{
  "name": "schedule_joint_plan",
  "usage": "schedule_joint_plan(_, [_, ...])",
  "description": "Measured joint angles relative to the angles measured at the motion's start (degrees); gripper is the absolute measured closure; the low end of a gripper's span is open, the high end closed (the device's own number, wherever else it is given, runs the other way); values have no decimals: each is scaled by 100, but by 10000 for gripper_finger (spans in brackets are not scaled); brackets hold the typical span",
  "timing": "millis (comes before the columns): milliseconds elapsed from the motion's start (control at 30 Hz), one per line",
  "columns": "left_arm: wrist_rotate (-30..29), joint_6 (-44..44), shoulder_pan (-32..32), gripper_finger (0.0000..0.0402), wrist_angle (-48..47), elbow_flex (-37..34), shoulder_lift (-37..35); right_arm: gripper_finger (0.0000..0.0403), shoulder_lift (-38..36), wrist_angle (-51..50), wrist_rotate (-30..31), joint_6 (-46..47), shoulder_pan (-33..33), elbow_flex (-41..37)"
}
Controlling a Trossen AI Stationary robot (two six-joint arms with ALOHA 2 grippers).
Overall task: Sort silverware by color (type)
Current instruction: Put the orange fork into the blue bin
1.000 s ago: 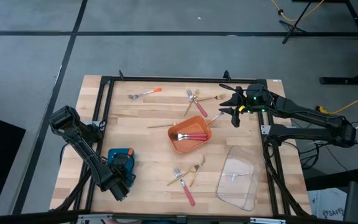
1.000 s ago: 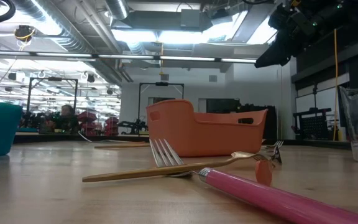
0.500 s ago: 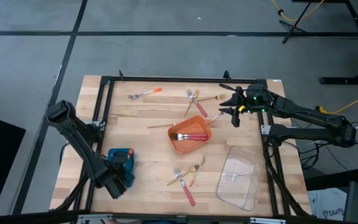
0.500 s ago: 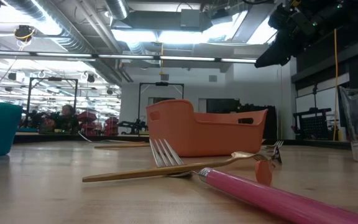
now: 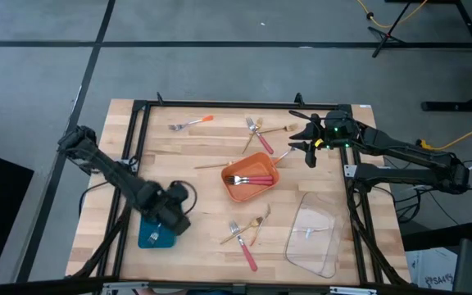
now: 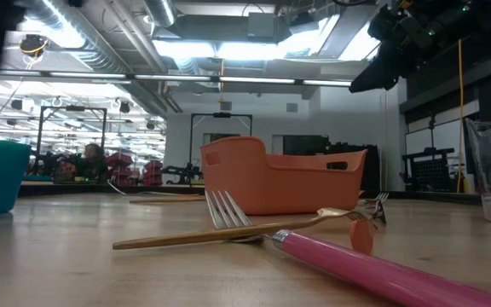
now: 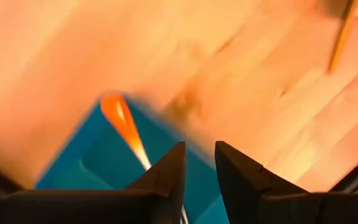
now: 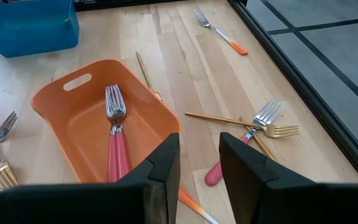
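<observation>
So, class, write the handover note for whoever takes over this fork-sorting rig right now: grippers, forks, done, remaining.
Left gripper: open, empty, above the blue tray.
Right gripper: open, empty, hovering over the table's far right.
Done: pink-handled forks in the orange tray; one orange-handled fork in the blue tray.
Left: loose orange fork at the far edge, mixed cluster beyond the orange tray, pink and gold forks near the front edge.

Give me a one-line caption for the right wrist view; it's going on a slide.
Pink-handled forks lie in the orange tray, gold forks and an orange-handled fork still loose on the table.
</observation>
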Motion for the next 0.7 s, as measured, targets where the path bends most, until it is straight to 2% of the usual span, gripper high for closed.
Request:
schedule_joint_plan(333, [-573,2866,1672,321,15,753,0,301,1,-2,0,-1,0,0])
schedule_joint_plan(500, [-606,4341,2716,321,123,951,-1,301,1,-2,0,-1,0,0])
schedule_joint_plan(700, [-631,5663,4028,321,305,971,0,301,2,-2,0,-1,0,0])
